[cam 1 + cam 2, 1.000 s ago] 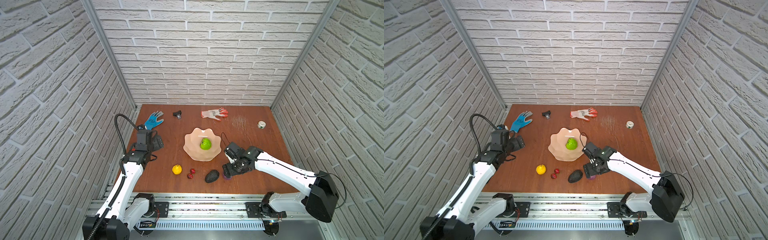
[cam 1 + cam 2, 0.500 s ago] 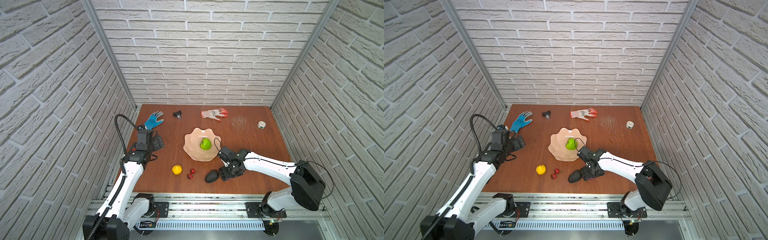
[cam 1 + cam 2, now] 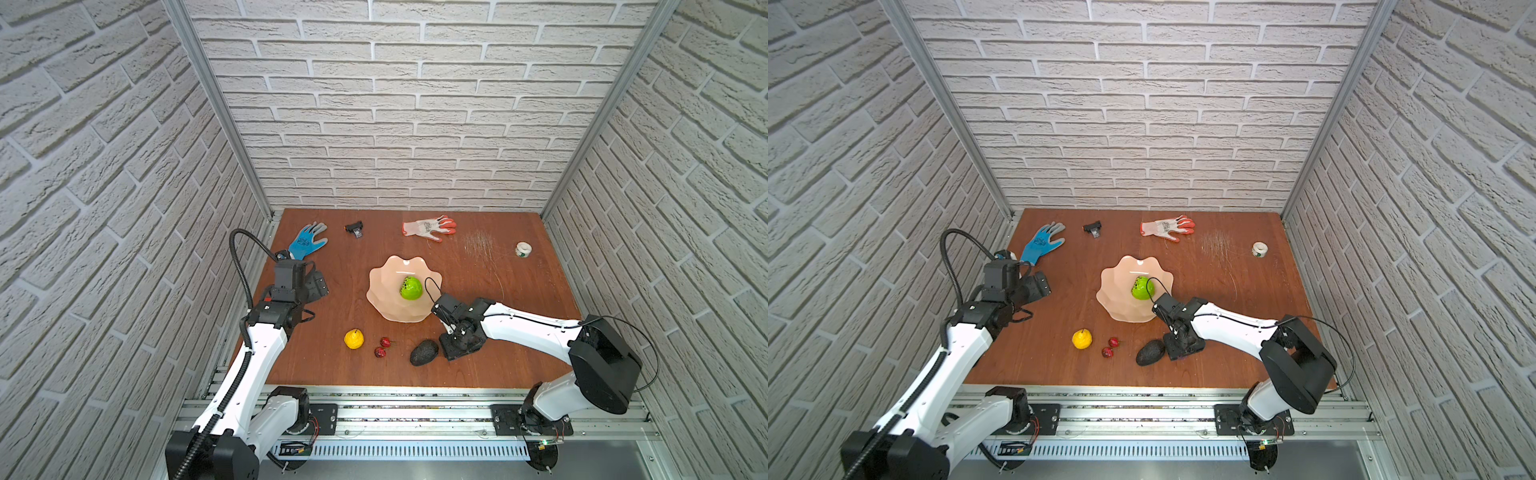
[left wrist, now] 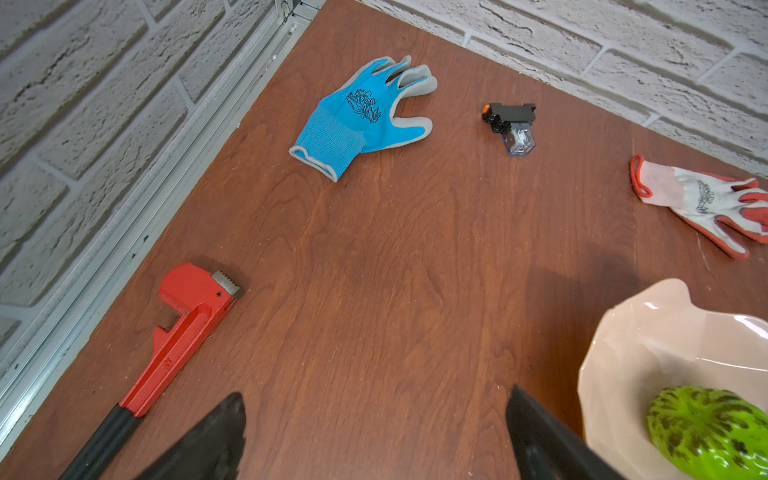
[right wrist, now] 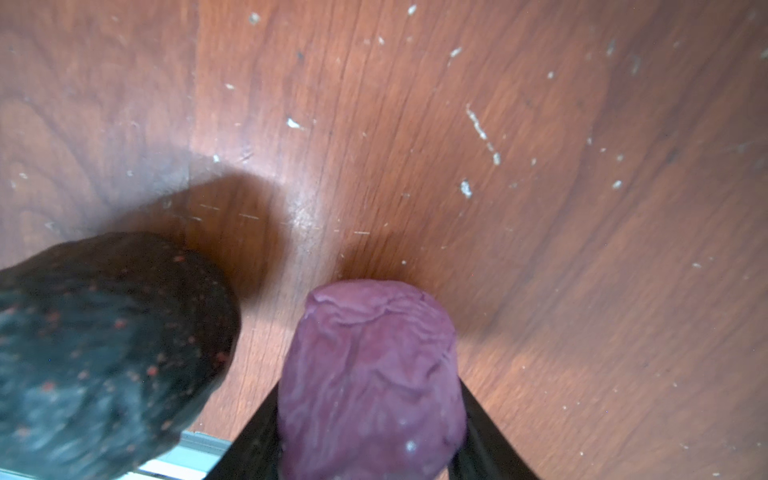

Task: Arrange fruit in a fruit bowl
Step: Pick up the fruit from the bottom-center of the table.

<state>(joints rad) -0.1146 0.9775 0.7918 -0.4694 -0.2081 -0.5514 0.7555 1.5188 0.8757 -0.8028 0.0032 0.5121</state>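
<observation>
The pale peach fruit bowl (image 3: 380,286) (image 3: 1115,291) (image 4: 623,353) sits mid-table with the bumpy green ball (image 3: 411,288) (image 3: 1142,288) (image 4: 706,428) inside. On the table in front lie the yellow fruit (image 3: 353,338) (image 3: 1081,338), two red cherries (image 3: 385,342) (image 3: 1107,353) and the dark avocado (image 3: 423,352) (image 3: 1150,352) (image 5: 104,353). My right gripper (image 3: 456,352) (image 3: 1179,351) (image 5: 370,436) points down just right of the avocado, shut on the wrinkled purple fruit (image 5: 370,365), which the top views hide. My left gripper (image 3: 320,286) (image 3: 1042,284) (image 4: 376,395) hovers open and empty left of the bowl.
A blue glove (image 3: 307,241) (image 4: 361,116), a small black gadget (image 3: 354,228) (image 4: 509,120) and a red-and-white glove (image 3: 428,227) lie along the back. A white tape roll (image 3: 523,249) sits at the back right. A red pipe wrench (image 4: 187,320) lies by the left wall.
My right gripper has shifted a little left and down toward the avocado, and its jaws have narrowed onto the purple fruit. The left arm has not moved.
</observation>
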